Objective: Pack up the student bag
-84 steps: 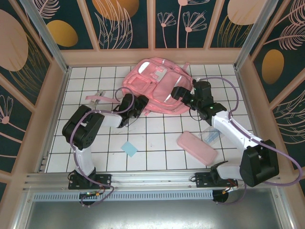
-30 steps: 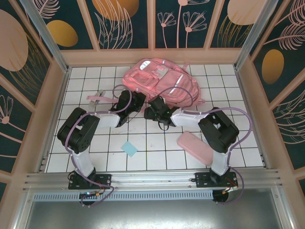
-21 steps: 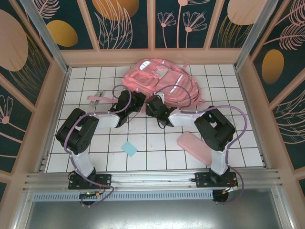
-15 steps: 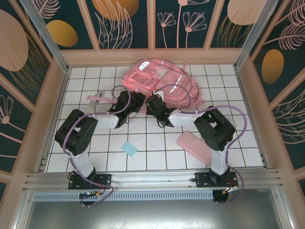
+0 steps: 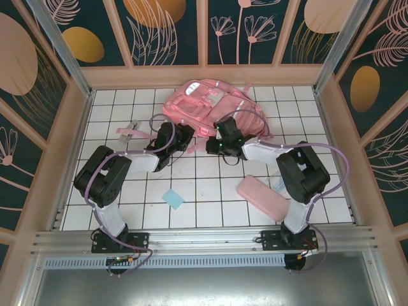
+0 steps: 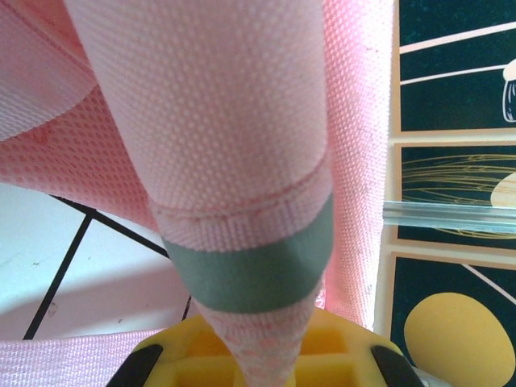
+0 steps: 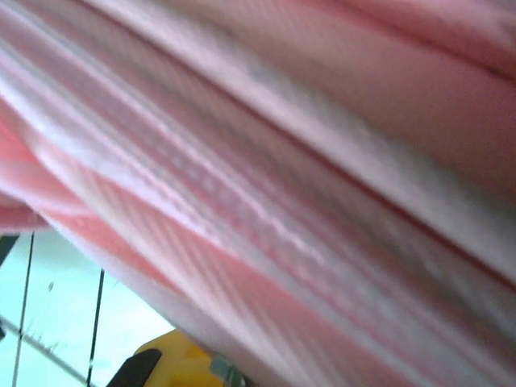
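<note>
- Left gripper (image 5: pixel 186 135): the jaws are together, clamped on a pink woven strap (image 6: pixel 242 145) of the student bag (image 5: pixel 205 103). In the left wrist view the strap runs down the middle into the yellow gripper body. A grey-green band (image 6: pixel 254 274) crosses the strap.
- Right gripper (image 5: pixel 220 129): the jaws are closed and the tip is against the near side of the bag. The right wrist view is blurred, with the bag's pink fabric (image 7: pixel 282 177) close over the lens. Whether any fabric is pinched cannot be told.
- Student bag: a large pink fabric backpack with pale translucent front pockets, silvery strips and pink straps. It lies front face up, rumpled and slanted.
- Position: the bag lies on the white tiled worktop (image 5: pixel 204 191) at the middle of the far edge. Both grippers meet its near side. The left gripper is at the bag's near-left corner, and the right gripper is just to the right of it. The two tools are near each other.
- Other items: a flat pink pencil case (image 5: pixel 263 197) lies toward the near right corner of the worktop, well apart from the bag. A small blue square (image 5: pixel 172 199) lies toward the near edge, left of centre.
</note>
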